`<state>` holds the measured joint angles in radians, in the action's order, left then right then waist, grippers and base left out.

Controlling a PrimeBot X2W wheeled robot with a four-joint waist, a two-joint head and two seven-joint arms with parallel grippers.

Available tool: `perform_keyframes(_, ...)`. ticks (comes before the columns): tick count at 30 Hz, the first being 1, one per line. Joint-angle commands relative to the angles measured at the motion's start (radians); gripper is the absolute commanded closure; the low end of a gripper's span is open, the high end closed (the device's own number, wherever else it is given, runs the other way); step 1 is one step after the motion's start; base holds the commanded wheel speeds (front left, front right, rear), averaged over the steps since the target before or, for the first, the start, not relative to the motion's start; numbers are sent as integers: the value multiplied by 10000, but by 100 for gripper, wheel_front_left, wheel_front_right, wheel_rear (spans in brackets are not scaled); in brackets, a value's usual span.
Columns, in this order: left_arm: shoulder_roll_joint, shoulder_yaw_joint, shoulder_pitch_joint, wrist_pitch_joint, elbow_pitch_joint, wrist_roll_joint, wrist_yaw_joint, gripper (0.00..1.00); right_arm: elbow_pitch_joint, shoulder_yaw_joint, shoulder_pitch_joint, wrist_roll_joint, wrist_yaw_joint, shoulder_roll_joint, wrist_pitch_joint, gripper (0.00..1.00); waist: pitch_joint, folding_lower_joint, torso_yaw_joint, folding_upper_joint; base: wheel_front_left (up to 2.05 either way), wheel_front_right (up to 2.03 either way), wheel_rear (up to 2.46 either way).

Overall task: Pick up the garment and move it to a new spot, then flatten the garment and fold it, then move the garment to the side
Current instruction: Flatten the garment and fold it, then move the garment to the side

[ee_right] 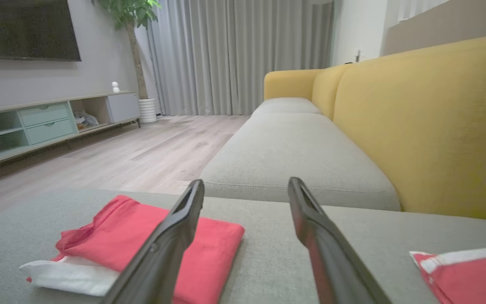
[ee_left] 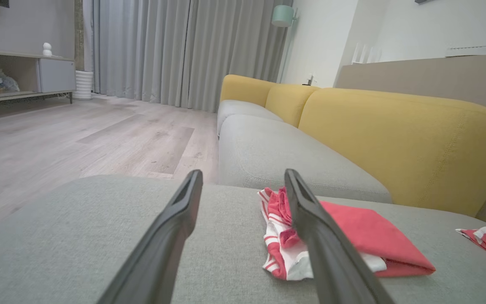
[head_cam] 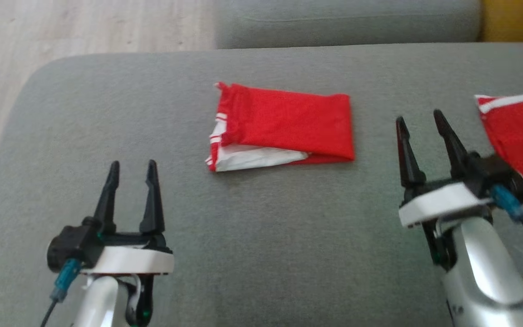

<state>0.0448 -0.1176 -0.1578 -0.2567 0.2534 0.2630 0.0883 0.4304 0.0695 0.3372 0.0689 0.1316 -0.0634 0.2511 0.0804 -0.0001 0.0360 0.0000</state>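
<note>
A red garment with white stripes (head_cam: 284, 127) lies folded into a rectangle on the grey sofa seat (head_cam: 107, 113), a white layer showing along its near edge. It also shows in the left wrist view as the garment (ee_left: 369, 240) and in the right wrist view as the garment (ee_right: 141, 236). My left gripper (head_cam: 133, 168) hovers open at the lower left, well short of the cloth, empty. My right gripper (head_cam: 420, 120) stands open to the right of the folded garment, nothing between its fingers.
A second red-and-white cloth (head_cam: 522, 131) lies at the right edge of the seat, close behind my right wrist. Yellow backrest cushions (ee_left: 403, 139) line the sofa's far side. Wooden floor (head_cam: 61, 32) lies beyond the seat's rounded left edge.
</note>
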Motion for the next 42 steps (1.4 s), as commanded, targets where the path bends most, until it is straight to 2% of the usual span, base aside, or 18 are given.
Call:
perform_keyframes(1,56,508,-142,-51,-367,-71,-13,0,-627,55,-125,-1,-9,131,106,0,15,1,-360,0,0,0,0)
perform_keyframes(11,55,779,278,-51,-538,-32,-194,0,-1399,-3,-1265,470,-9,131,106,0,62,1,-727,0,0,0,0)
perform_keyframes(24,55,429,40,-51,-584,25,-168,0,-1160,-80,-903,334,-9,131,106,0,567,1,-265,0,0,0,0)
perform_keyframes(34,55,-249,-632,-51,-505,309,-188,0,475,-272,1084,278,-9,131,-378,0,1467,1,913,0,0,0,0)
perform_keyframes(42,55,-791,-929,-51,-426,505,-314,0,2927,-1436,2727,-289,-9,131,-1408,0,1851,1,1875,0,0,0,0)
